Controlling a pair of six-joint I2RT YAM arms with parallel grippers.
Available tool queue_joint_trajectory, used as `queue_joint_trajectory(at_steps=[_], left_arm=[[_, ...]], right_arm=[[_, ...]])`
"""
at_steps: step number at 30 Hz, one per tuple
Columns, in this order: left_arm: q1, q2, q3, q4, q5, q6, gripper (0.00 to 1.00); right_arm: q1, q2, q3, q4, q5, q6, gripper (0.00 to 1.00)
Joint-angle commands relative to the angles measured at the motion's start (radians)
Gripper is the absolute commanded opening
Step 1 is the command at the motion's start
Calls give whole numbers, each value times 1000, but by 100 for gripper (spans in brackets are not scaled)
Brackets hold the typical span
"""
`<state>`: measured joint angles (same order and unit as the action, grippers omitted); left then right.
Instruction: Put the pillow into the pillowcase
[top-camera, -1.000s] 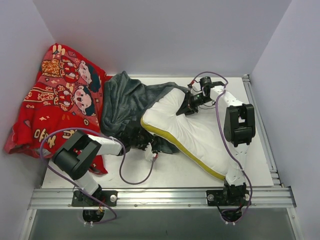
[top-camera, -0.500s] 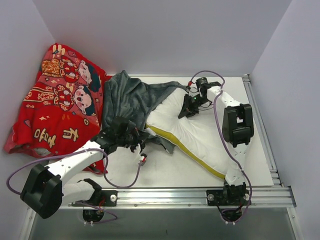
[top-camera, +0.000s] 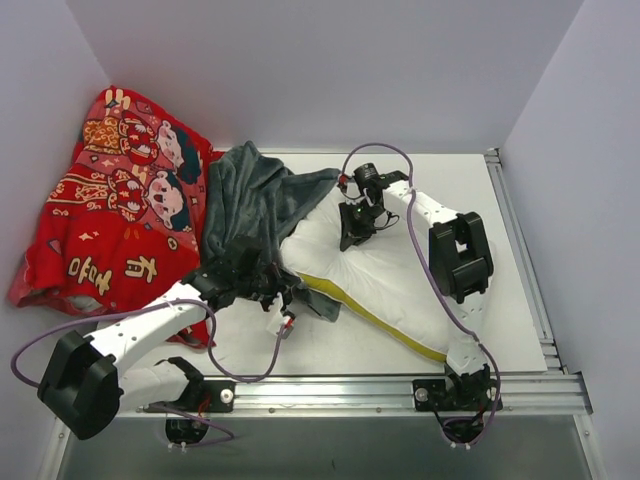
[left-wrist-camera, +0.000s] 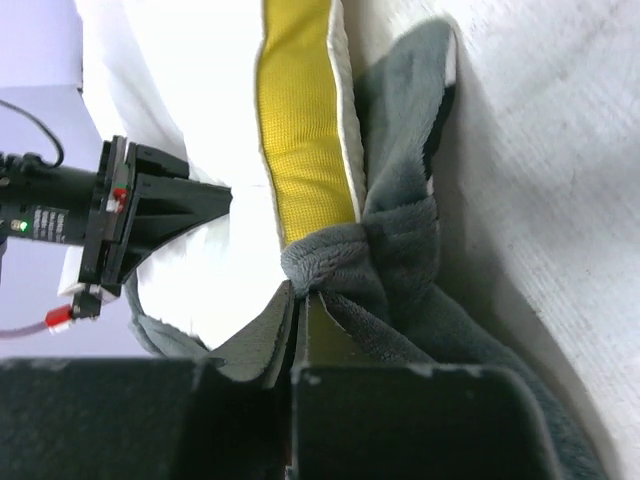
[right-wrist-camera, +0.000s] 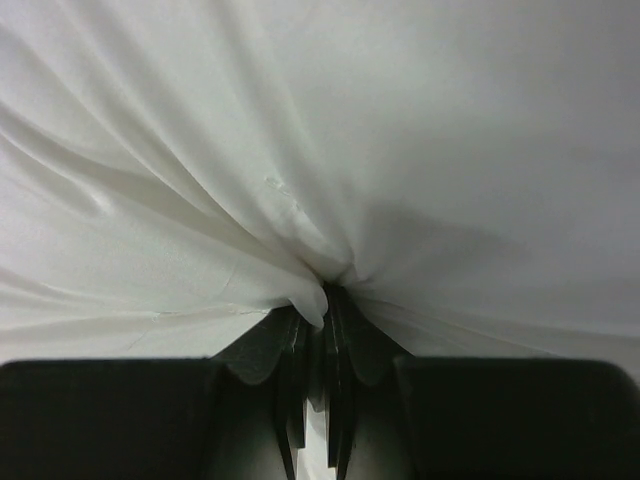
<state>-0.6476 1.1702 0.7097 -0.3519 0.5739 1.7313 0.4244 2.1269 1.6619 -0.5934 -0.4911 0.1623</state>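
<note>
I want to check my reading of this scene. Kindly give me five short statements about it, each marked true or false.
1. The left gripper is shut on an edge of the pillowcase. True.
2. The right gripper hangs open above the pillow. False: it is shut, pinching the pillow's white fabric.
3. The red cloth lies right of the pillow. False: it lies at the far left.
4. The pillow's yellow band shows. True.
5. The pillow is wholly inside the pillowcase. False: most of it lies outside.
</note>
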Motion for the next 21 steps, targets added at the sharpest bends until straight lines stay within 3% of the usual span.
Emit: queue_joint_trajectory(at_steps=[1,3,5,6,7,9,11,15,16,17,21], left_arm=[[-24,-75,77,2,84,-152,0],[-35,-109,94,-22,87,-206,0],[-53,-159,73,-76,86,-162,0],[-63,-176,53,-93,77,-139,6],[-76,-191,33,-122,69,-122,26],[-78,-225,16,-107,29,-233,44],[-75,-201,98,-84,-20,-495,51],[-50,-106,282,-130,-170,-921,51],[-43,-84,310,-136,-265,-1009,52],[-15,-36,336,-150,-307,-1182,52],[192,80,447,-287,-235,-1489,57]], right_arm=[[-4,30,-51,-65,131,-14,0],[0,34,-53,-63,128,-10,0],[5,42,-53,-63,117,-4,0],[8,44,-53,-63,112,-4,0],[10,42,-54,-63,94,-4,0],[10,33,-60,-62,88,-3,0],[8,16,-74,-60,77,-12,0],[2,-13,-103,-54,23,-27,0],[4,-22,-108,-52,13,-32,0],[5,-28,-114,-51,-6,-33,0],[4,-47,-117,-49,-14,-40,0]])
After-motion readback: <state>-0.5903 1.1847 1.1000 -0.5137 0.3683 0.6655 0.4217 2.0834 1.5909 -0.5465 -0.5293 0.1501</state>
